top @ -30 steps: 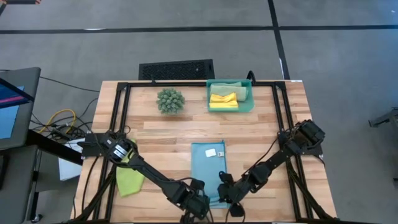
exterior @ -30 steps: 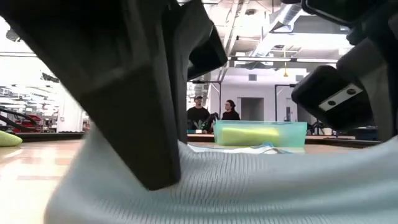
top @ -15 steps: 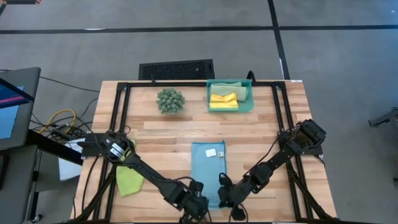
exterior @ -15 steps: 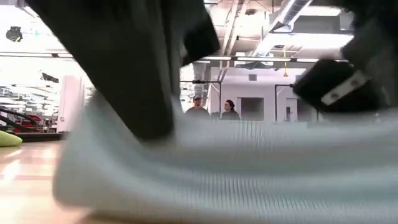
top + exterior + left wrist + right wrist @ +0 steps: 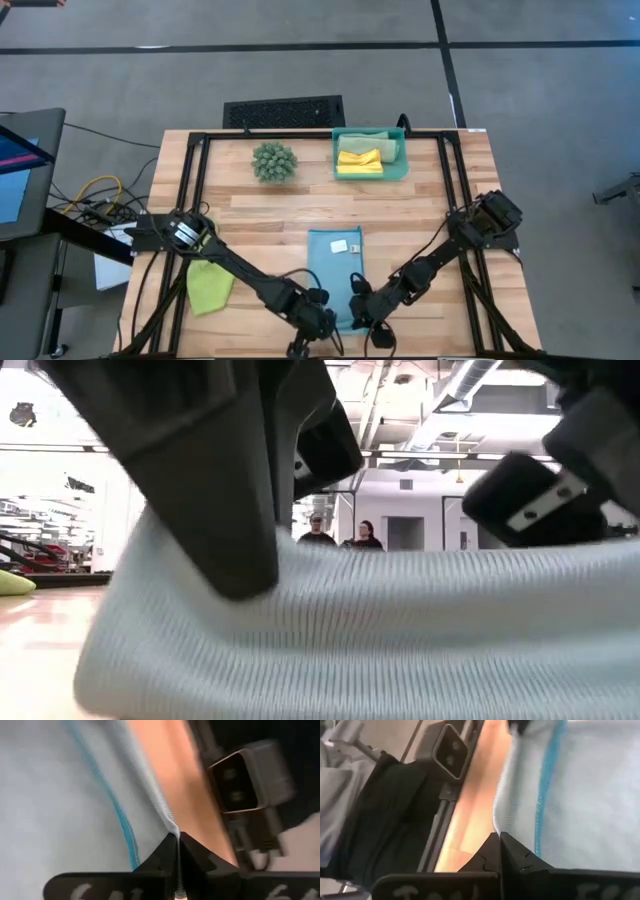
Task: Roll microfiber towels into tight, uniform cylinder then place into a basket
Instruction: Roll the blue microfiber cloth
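High view: the small translucent teal plastic basket (image 5: 401, 160) sat at the far edge of the wooden slatted table (image 5: 250, 215), already holding a yellow microfiber towel (image 5: 359, 160) and a sage green towel (image 5: 372, 138) behind it, so two of four looked done, though how tightly they were rolled could not be told. The light blue microfiber towel (image 5: 335, 265) lay flat near the front middle, with the left gripper (image 5: 318, 318) and right gripper (image 5: 364, 314) at its near corners. The lime green microfiber towel (image 5: 209, 286) lay crumpled at the left side, untouched, partly under the left arm. A round spiky green plant ball (image 5: 274, 161) and a black slotted grille (image 5: 284, 110) stayed out of it. Low view: the light blue towel's near edge (image 5: 400, 630) was raised off the table, filling the picture, dark fingers (image 5: 215, 510) pressed into it; two people (image 5: 340, 534) stood far back in the room. Left wrist view: the left gripper (image 5: 177, 851) was clamped on the light blue towel's edge (image 5: 60, 795), cloth pinched between closed tips. Right wrist view: the right gripper (image 5: 499, 849) was likewise clamped tight on the towel's other near corner (image 5: 570, 795). Judged: the third towel's roll was only starting, no cylinder formed yet; the blue roll, its placing, then the whole lime one were left.
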`<move>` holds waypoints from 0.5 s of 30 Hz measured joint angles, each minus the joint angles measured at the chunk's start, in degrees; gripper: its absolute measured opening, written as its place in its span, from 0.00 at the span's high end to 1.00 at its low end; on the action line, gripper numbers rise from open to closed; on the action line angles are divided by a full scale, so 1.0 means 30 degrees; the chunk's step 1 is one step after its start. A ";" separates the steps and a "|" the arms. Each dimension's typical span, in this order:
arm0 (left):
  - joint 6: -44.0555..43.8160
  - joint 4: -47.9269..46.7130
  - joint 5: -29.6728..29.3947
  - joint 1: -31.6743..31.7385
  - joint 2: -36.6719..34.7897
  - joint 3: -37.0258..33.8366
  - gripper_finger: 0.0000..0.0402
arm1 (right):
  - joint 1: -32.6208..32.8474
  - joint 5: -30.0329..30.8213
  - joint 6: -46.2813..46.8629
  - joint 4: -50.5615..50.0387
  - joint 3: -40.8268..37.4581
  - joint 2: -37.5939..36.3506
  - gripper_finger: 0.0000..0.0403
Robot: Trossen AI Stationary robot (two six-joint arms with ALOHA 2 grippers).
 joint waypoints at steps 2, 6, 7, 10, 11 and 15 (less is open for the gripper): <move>0.0034 0.0893 0.0781 0.0389 -0.0456 -0.0931 1.00 | -0.0421 0.0006 0.0567 0.1204 -0.0792 0.0000 0.97; -0.0239 0.2062 0.1567 0.1321 -0.1324 -0.3037 1.00 | -0.1202 -0.0017 0.1494 0.2305 -0.1895 0.0018 0.97; -0.0375 0.2539 0.1623 0.1519 -0.1563 -0.3541 1.00 | -0.1368 -0.0012 0.1592 0.2360 -0.1976 0.0022 0.96; -0.0766 0.3757 0.1705 0.1976 -0.2171 -0.4860 1.00 | -0.1603 -0.0007 0.1604 0.2285 -0.2069 0.0022 0.96; -0.0995 0.3951 0.1674 0.2137 -0.2268 -0.5216 1.00 | -0.1694 0.0002 0.1605 0.2229 -0.2069 0.0022 0.96; -0.1572 0.3930 0.1134 0.2511 -0.2322 -0.5780 0.97 | -0.1796 0.0197 0.1491 0.2159 -0.2069 0.0022 0.96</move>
